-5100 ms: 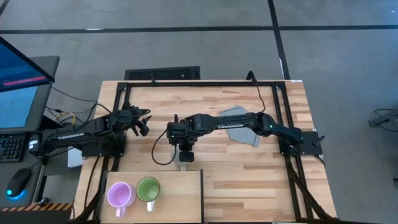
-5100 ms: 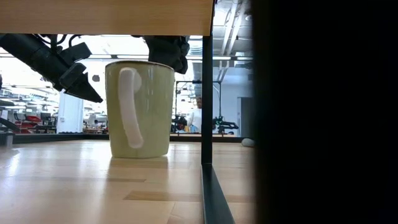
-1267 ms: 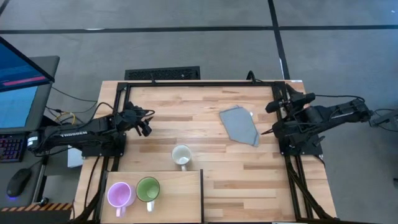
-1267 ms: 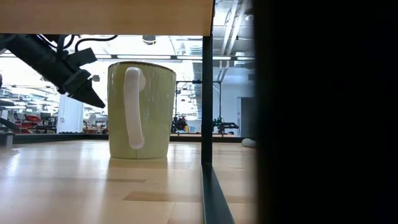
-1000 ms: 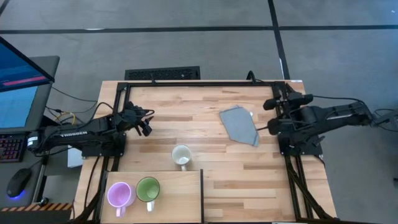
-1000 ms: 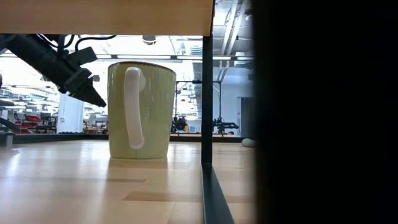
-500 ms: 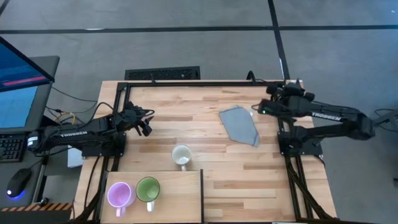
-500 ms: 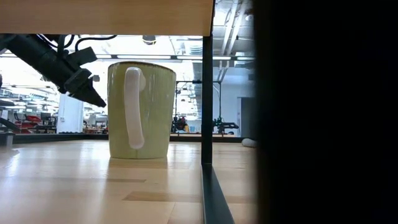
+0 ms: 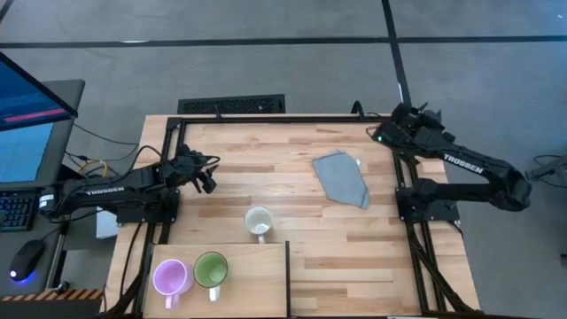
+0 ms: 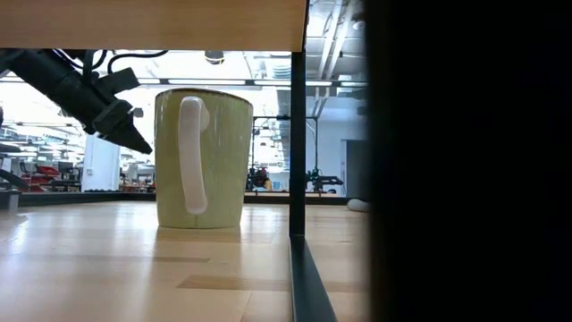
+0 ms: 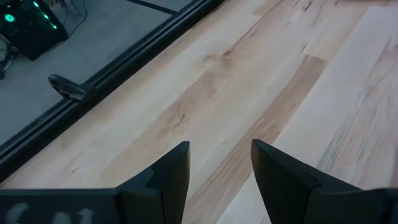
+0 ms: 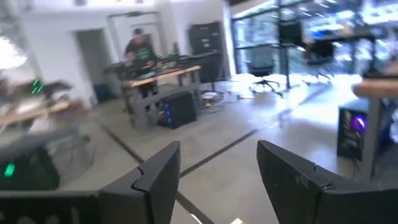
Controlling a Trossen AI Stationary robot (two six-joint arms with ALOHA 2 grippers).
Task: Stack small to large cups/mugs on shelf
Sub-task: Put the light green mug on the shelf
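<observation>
The cream-white mug stands upright on its base on the plank tabletop, just beyond the shelf's far edge, with its handle turned toward the near side. The purple mug and the green mug stand side by side on the shelf at the near left. My left gripper hovers open left of the white mug and farther back, over bare planks. My right gripper is open at the table's far right corner and faces out into the room.
A grey folded cloth lies on the table's right half. A black frame runs around the table. A dark post and a dark mass fill the low view's right. A person stands at a desk in the room beyond.
My right arm has swung about its base, and its gripper has gone from beside the cloth toward the table's far right corner, opening wider. The left arm and all three mugs have kept still.
</observation>
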